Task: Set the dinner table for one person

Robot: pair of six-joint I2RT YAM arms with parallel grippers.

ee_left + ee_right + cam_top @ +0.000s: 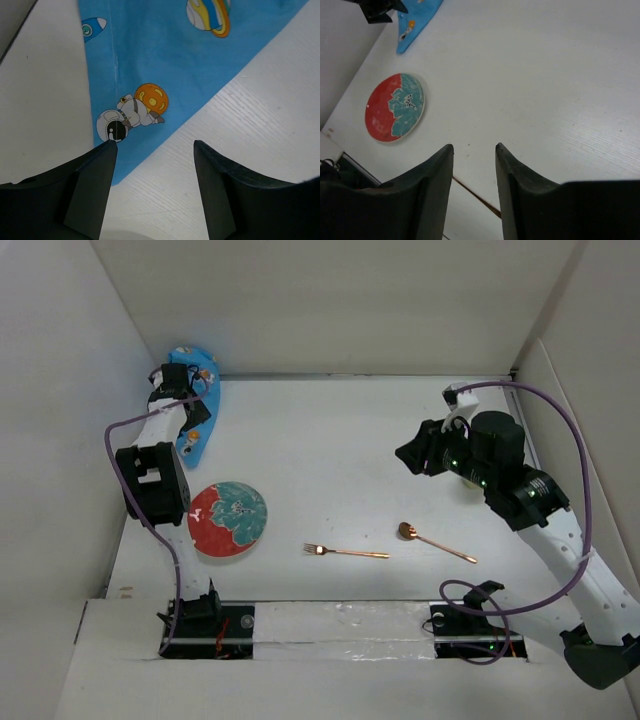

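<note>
I saw a blue placemat (pixel 207 368) bunched in the far left corner, printed with an astronaut, an orange ball, a ringed planet and a small rocket. Nearer on the left lay a round plate (pixel 228 519), part red and part teal, with a dark speckled patch in the middle. To its right, well apart, a copper fork (pixel 345 552) lay flat with its tines towards the plate. Just beyond its handle was a copper spoon (pixel 435 543), bowl up-left, not touching the fork. White walls (pixel 330 300) closed in three sides.

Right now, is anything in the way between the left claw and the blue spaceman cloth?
No, nothing visible. The left gripper hangs open right over the blue cloth, at its edge on the table.
</note>
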